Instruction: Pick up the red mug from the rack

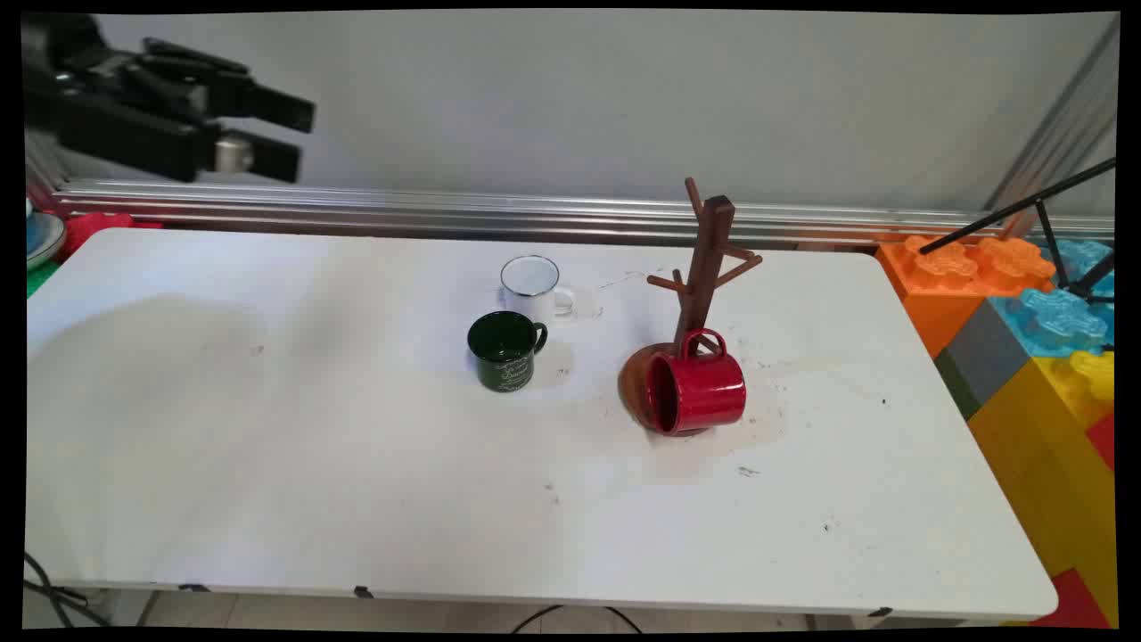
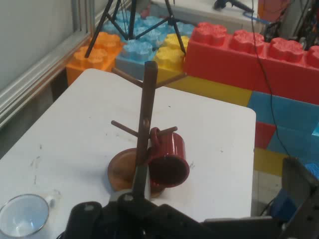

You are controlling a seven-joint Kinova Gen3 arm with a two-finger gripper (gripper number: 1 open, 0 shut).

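Main view. The gripper (image 1: 299,135) is raised high at the upper left, above the table's far left corner and in front of the wall. Its two black fingers (image 1: 276,107) point right with a visible gap between them; the jaws stand released and hold nothing. The white table (image 1: 267,464) carries four items, all grouped around and right of centre. A white enamel mug (image 1: 533,285) stands upright toward the far edge, handle to the right. A dark green mug (image 1: 506,349) stands upright just in front of it, nearly touching. To the right, a brown wooden mug tree (image 1: 704,259) rises from a round base, its pegs bare but for a lower one. A red mug (image 1: 697,390) hangs by its handle from that peg, mouth facing left, handle up against the post. The left part of the table and the wide near strip are bare surface. The right edge borders a stack of large toy blocks (image 1: 1025,321) in orange, blue, grey and yellow. A metal rail (image 1: 446,209) runs along the far edge.

Hand view. The camera looks down the table toward its end. The mug tree (image 2: 147,114) stands centred, with the red mug (image 2: 168,162) hanging from a lower peg, against the post. The white enamel mug (image 2: 24,215) shows at the lower left corner. Beyond the table's end stand the toy blocks (image 2: 249,55) and black tripod legs (image 2: 134,20). The gripper's linkage (image 2: 149,219) fills the bottom edge.
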